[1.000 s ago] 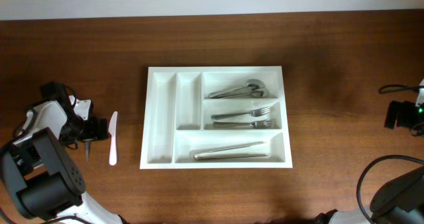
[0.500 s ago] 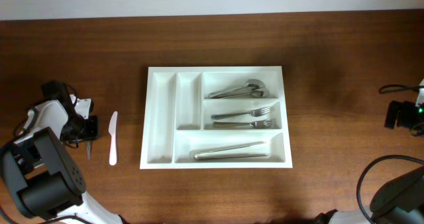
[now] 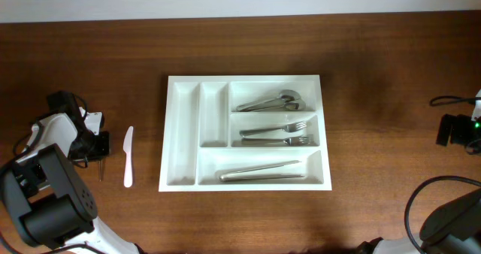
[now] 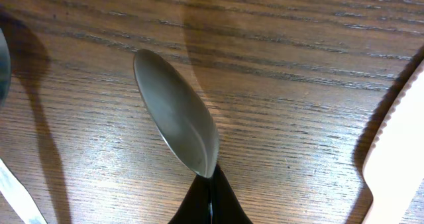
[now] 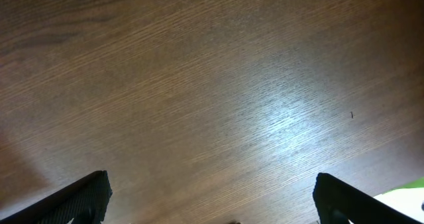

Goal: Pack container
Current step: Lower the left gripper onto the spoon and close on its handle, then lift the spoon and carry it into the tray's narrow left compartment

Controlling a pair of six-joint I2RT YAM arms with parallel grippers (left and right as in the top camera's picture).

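Container (image 3: 174, 134) lies at the table's middle, its two narrow left compartments bare, probably kept for the loose cutlery. Left gripper (image 4: 211, 201), at the left edge, is pinched on a metal spoon (image 4: 175, 114), beside a white plastic knife (image 3: 128, 156). Right gripper (image 5: 212, 207) is spread wide, holding nothing.

Tray (image 3: 180, 134): white plastic, rectangular, five compartments, flat at frame centre, long side horizontal. Three crosswise compartments on its right hold metal cutlery (image 3: 276, 131).

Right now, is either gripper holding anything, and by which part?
Left gripper pinches the metal spoon where bowl narrows to handle; right gripper holds nothing.
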